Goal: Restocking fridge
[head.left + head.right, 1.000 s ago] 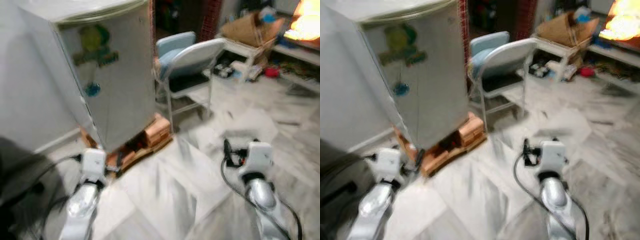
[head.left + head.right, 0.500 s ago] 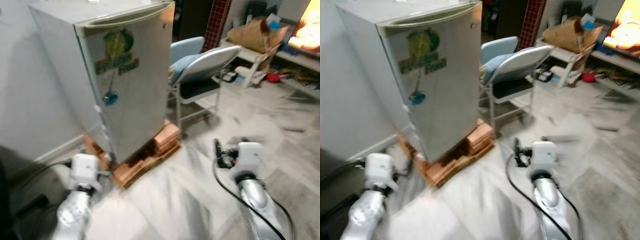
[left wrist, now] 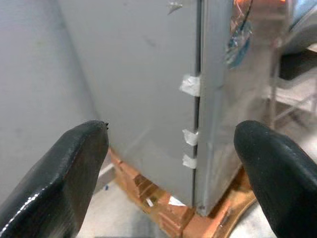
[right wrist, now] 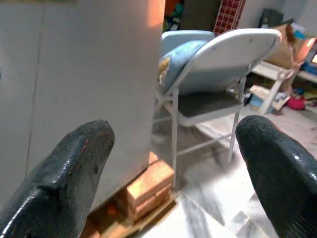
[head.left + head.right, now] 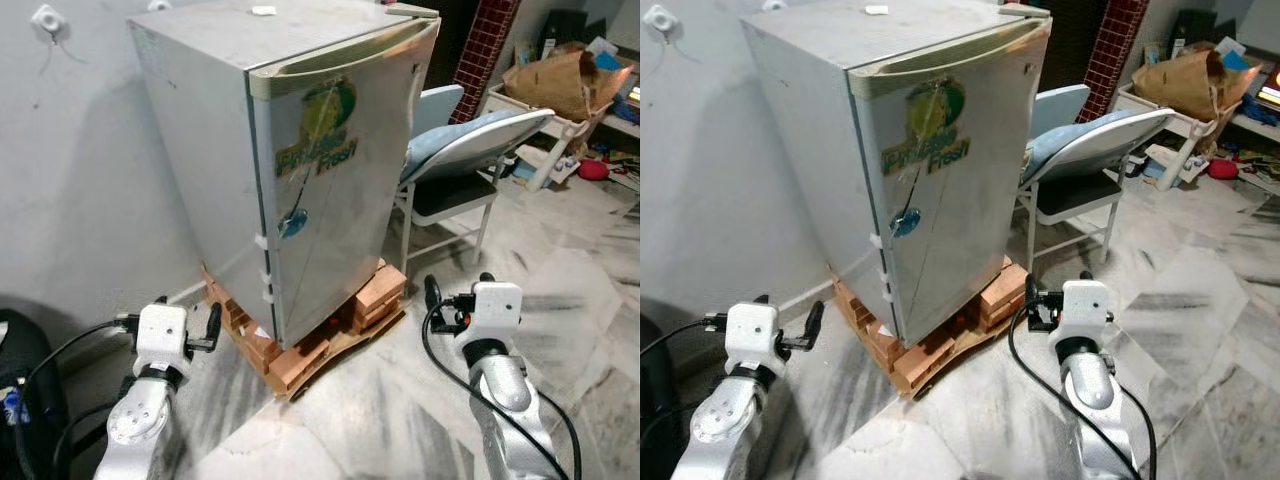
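Fridge [image 5: 320,170], small and silver-grey, door shut, green-and-yellow sticker on the front and a blue round tag below it, standing on a stack of orange bricks [image 5: 330,335] against the grey wall [image 5: 70,180]. Bits of white tape [image 3: 190,85] along the left seam of the door. Left gripper [image 5: 212,325] low, before the fridge's left corner, apart from it, black fingers [image 3: 59,178] spread wide with nothing between them. Right gripper [image 5: 432,300] low too, off the fridge's right front, just past the bricks, fingers [image 4: 64,168] likewise wide apart and empty. Folding chair [image 5: 470,150], pale blue with a dark seat, just beside the fridge on its right. Marble floor [image 5: 570,290], white with grey veins, underneath. Cardboard box [image 5: 560,80] on a low white shelf farther off to the right, among clutter too small to tell.
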Motion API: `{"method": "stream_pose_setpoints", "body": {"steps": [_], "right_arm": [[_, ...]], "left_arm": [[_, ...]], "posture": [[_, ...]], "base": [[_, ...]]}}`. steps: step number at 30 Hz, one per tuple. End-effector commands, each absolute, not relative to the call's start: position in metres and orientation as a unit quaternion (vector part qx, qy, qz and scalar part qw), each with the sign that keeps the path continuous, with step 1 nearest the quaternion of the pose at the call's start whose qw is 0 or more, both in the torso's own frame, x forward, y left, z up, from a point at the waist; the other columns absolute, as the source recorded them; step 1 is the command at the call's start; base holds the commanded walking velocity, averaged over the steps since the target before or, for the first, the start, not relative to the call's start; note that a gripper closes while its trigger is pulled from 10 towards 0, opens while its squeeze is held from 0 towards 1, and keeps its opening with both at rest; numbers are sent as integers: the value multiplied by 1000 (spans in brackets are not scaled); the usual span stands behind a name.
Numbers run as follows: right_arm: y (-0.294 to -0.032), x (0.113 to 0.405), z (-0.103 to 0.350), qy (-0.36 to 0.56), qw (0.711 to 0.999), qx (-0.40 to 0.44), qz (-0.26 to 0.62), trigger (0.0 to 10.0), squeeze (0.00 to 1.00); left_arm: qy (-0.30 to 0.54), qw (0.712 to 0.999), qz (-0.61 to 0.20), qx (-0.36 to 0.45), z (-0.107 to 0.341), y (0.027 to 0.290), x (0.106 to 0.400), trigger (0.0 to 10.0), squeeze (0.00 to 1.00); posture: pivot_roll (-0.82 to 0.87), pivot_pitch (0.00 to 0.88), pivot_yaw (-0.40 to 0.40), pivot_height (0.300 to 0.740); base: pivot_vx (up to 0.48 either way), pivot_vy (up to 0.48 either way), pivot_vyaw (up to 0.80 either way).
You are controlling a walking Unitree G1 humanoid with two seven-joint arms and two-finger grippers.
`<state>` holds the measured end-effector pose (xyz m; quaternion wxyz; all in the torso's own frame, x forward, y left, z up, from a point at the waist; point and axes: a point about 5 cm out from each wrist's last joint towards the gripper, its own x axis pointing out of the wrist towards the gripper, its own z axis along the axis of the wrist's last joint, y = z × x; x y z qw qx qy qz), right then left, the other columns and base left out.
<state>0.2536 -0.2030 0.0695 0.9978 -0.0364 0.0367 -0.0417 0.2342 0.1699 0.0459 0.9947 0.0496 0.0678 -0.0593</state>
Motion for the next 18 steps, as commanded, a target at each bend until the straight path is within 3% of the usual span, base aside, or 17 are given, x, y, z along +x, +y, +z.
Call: {"method": "stream_pose_setpoints", "body": {"steps": [1,5,9,18], "right_arm": [[-196,258,76,20,999,-30,-34,10000,0],[-195,259,76,20,999,-30,-32,10000,0],[-195,260,76,22,999,-31,-32,10000,0],[-195,260,74,28,998,-35,-33,10000,0]], "left_arm": [[60,995,-47,64,51,181,236,10000,0],[60,995,-48,65,51,181,235,10000,0],[58,995,-52,58,51,179,234,10000,0],[59,995,-54,57,52,177,235,10000,0]], "posture": [[13,0,-37,740],[14,0,-38,740],[14,0,-39,740],[12,0,-36,740]], "base": [[274,394,0],[274,394,0],[0,233,0],[0,0,-702]]}}
